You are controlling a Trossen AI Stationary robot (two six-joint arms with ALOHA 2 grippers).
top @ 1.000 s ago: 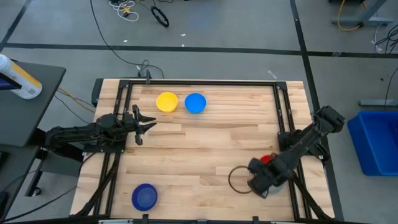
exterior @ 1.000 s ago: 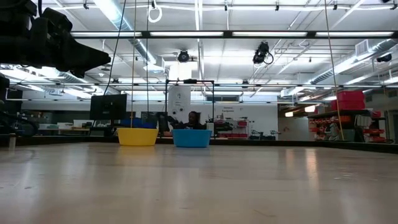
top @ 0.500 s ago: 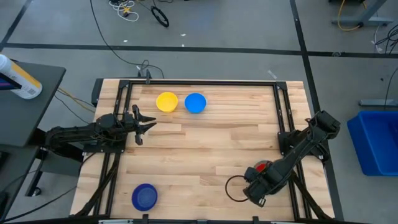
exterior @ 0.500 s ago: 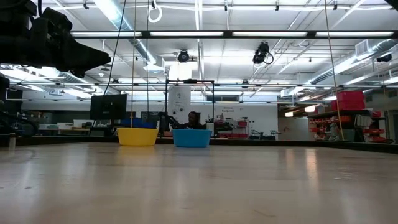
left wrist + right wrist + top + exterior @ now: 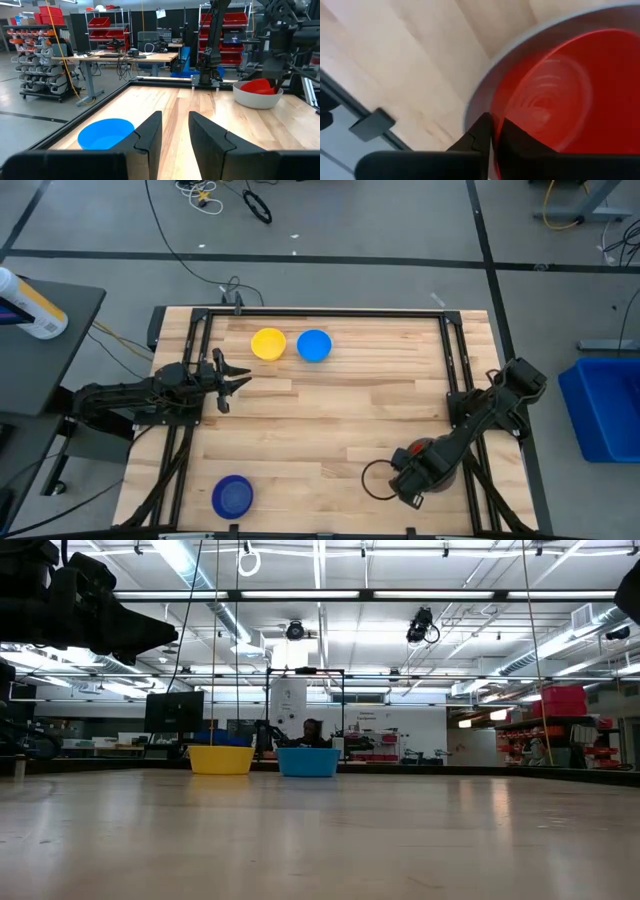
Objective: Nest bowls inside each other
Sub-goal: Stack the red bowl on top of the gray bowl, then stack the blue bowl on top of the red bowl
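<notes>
A: Setting first. Butcher-block table (image 5: 330,410) in a black frame, grey workshop floor around it, a blue bin (image 5: 610,408) at the far right of the high view; shelving and a seated person in the room beyond.

B: Item one, left side?

A: Left gripper (image 5: 238,381), mid-left of the high view. Arm stretched level along the table edge, fingers (image 5: 150,131) pointing inward with a moderate gap, nothing between them. It waits, well apart from every bowl.

B: Lower left?

A: Dark blue bowl (image 5: 232,496), alone near the bottom edge, upright, untouched. Likely a later pick.

B: Upper centre?

A: Yellow bowl (image 5: 268,344) and light blue bowl (image 5: 314,345), just beside each other near the top rail, both upright and not yet nested. The low view shows the same pair standing apart, rims level.

B: Lower right?

A: Grey bowl (image 5: 382,478), the larger one, bottom right of centre; only its rim shows past the arm from above. The red bowl (image 5: 260,86) sits inside it, tilted against the wall, as the left wrist view shows. One nesting looks done.

B: And the arm there?

A: Right gripper (image 5: 412,483), arm folded down from the right rail, wrist pitched steeply over the grey bowl. Its fingers (image 5: 482,131) stand narrow at the red bowl's rim; whether they grip that rim or have let go, I cannot tell.
</notes>
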